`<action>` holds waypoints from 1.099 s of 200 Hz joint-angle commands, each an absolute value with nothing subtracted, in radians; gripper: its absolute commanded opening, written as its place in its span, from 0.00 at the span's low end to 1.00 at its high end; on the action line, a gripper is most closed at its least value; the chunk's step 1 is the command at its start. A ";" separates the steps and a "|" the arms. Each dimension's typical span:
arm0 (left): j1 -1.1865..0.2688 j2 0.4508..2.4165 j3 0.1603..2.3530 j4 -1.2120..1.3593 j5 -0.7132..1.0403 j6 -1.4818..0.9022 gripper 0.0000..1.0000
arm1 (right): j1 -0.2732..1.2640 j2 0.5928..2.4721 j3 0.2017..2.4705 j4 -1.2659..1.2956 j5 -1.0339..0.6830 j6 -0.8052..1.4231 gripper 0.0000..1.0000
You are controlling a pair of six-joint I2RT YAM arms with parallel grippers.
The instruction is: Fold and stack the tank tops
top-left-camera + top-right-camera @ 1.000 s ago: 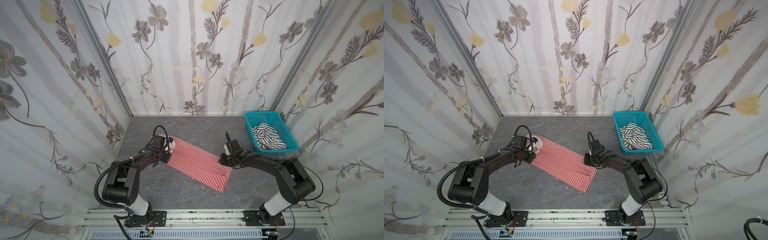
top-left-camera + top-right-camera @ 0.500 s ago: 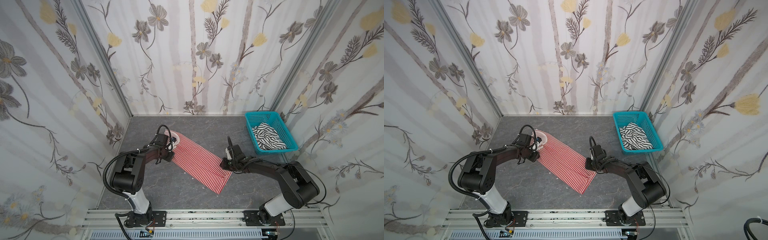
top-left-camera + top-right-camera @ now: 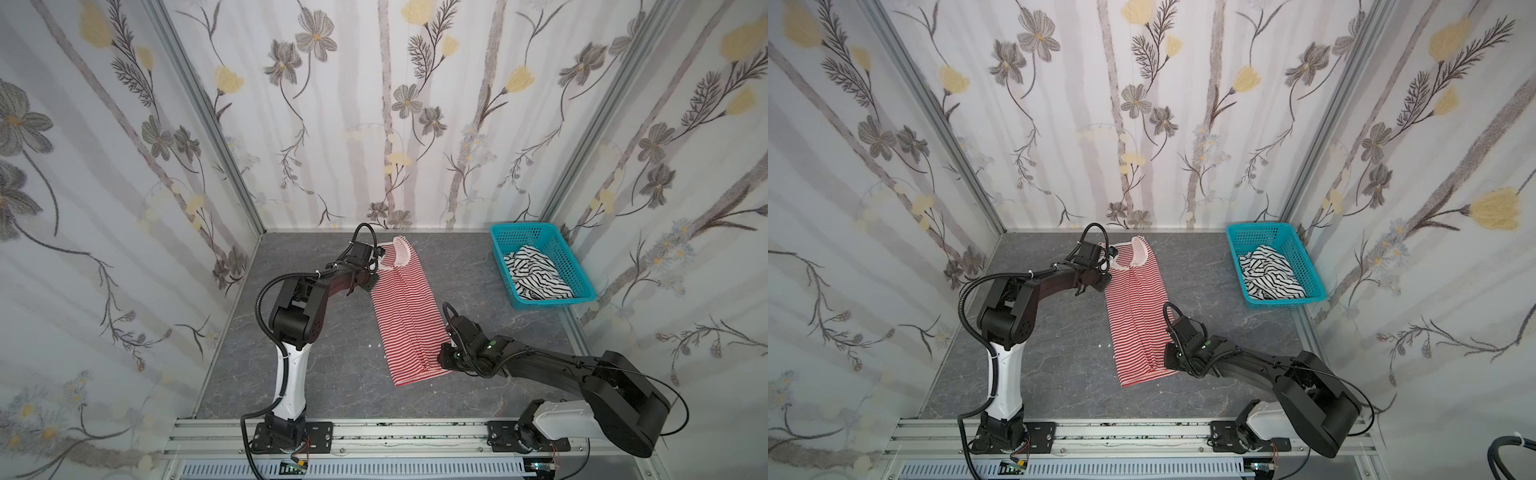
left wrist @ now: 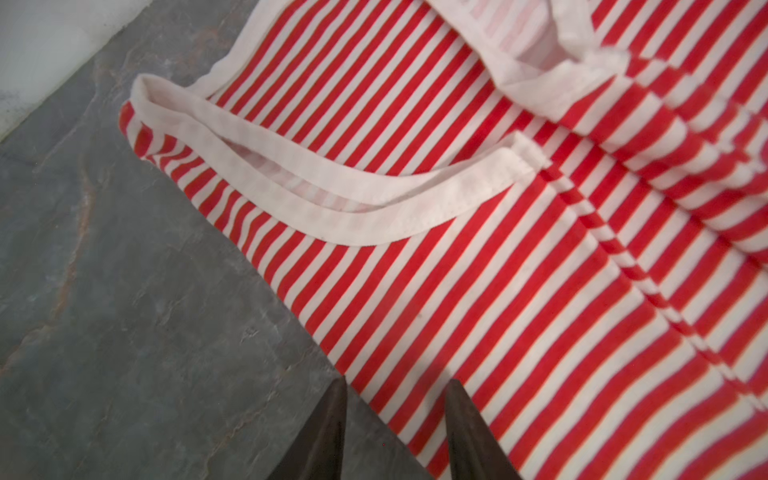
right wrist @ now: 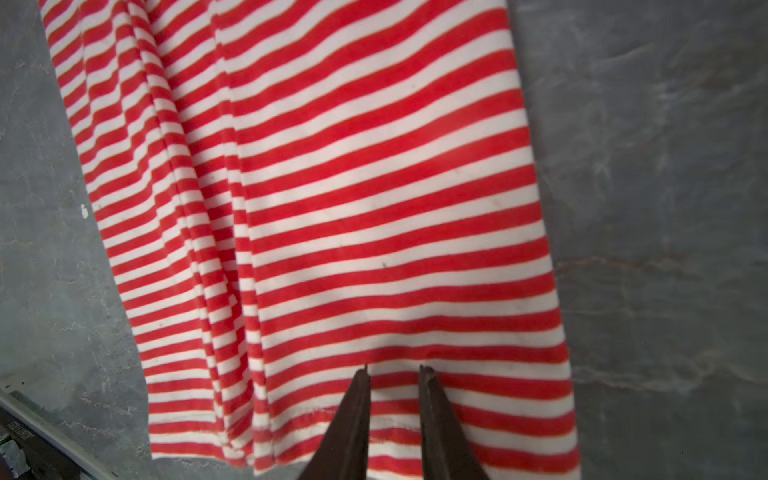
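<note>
Red-and-white tank top (image 4: pixel 498 266) on grey table (image 4: pixel 124 332), white armhole trim (image 4: pixel 332 210), left tool (image 4: pixel 397 380) parted over its edge

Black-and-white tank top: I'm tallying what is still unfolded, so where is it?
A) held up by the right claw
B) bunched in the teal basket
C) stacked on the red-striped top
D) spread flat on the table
B: in both top views the black-and-white tank top lies crumpled inside the teal basket, not spread out or folded.
</note>
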State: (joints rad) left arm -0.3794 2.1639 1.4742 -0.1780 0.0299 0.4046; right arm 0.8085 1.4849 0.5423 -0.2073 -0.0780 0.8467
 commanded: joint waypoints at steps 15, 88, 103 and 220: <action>-0.383 2.161 1.471 -0.316 -0.007 0.411 0.41 | 0.908 1.497 0.570 -0.171 -0.112 0.942 0.24; -0.383 1.974 1.401 -0.315 0.018 0.395 0.44 | 1.032 1.603 0.746 -0.228 -0.109 0.927 0.26; -0.384 1.912 1.359 -0.316 0.041 0.388 0.45 | 1.023 1.533 0.731 -0.234 -0.081 0.931 0.29; -0.453 1.517 0.877 -0.305 0.235 0.397 0.46 | 0.987 1.570 0.623 -0.225 -0.056 0.940 0.31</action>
State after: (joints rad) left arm -0.4442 1.5620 0.9360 -0.3103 0.1696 0.3943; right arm 0.9558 1.5135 0.6003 -0.2604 -0.0612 0.9260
